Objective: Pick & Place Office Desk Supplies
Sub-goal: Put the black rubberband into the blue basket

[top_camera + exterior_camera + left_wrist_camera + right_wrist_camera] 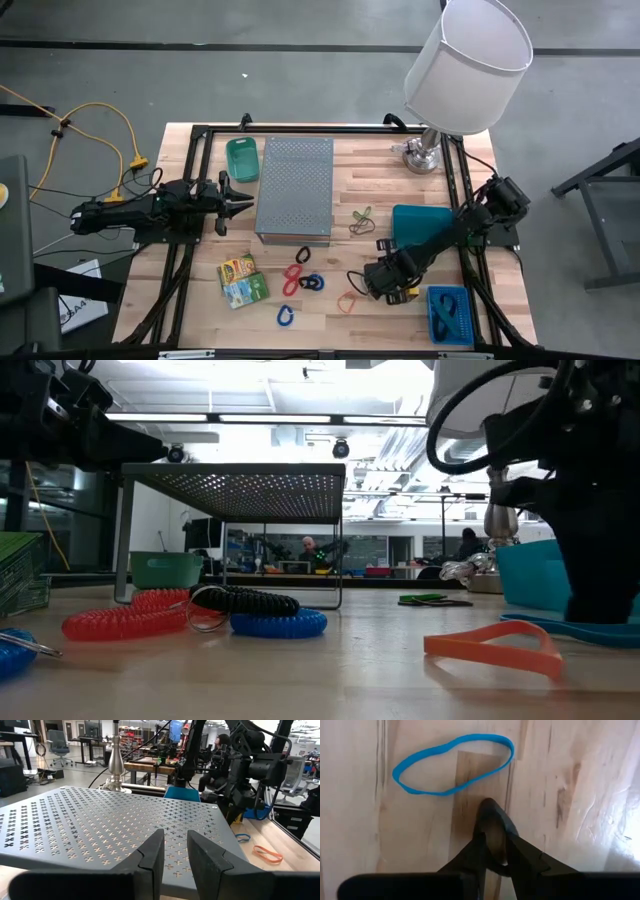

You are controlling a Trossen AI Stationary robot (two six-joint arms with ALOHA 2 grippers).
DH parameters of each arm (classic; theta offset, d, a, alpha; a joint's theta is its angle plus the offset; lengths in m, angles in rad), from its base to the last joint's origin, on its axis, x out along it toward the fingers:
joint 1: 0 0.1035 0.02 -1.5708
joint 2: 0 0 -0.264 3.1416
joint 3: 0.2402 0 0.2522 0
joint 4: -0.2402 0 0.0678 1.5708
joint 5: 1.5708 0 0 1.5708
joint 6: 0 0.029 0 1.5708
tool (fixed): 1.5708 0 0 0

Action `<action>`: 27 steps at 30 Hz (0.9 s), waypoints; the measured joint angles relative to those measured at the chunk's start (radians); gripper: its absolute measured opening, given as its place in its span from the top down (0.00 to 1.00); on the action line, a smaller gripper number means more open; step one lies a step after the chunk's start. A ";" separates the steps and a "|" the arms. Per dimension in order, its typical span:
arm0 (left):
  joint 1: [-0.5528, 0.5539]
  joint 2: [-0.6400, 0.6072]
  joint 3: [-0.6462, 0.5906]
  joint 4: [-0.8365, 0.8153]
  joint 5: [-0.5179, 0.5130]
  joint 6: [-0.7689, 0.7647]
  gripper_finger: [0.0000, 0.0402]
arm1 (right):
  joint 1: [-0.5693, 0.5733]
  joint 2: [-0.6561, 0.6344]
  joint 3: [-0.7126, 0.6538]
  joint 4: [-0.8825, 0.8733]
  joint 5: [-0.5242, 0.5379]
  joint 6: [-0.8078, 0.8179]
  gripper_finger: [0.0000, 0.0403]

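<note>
The desk supplies lie loose on the wooden table. They include red [293,277], black [312,283] and blue [286,316] coiled loops, yellow-green packets [240,281], green bands [361,220], an orange band [347,302] and a blue band [451,764]. My right gripper [492,810] points down over the wood just beside the blue band. It is slightly open, and a dark loop shows between its fingers. My left gripper [175,851] waits at the table's left, level and open, facing the grey perforated box [294,188].
A lamp with a white shade [467,62] stands at the far right. A teal tray [422,222] and a blue basket [450,313] sit at the right, and a green bin [241,158] stands beside the box. A person shows in the room beyond the table.
</note>
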 joint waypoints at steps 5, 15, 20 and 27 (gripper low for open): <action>0.000 0.000 0.000 0.000 0.000 0.000 0.80 | -0.012 -0.001 0.000 0.000 0.001 -0.004 0.84; 0.000 0.000 0.000 0.000 0.000 0.000 0.80 | -0.014 -0.001 0.000 0.013 0.007 -0.020 0.84; 0.000 0.000 0.000 0.000 0.000 0.000 0.80 | -0.014 -0.004 0.000 0.015 0.008 -0.031 0.84; 0.000 0.000 0.000 0.000 0.000 0.000 0.80 | -0.014 -0.042 0.001 0.020 0.030 -0.035 0.84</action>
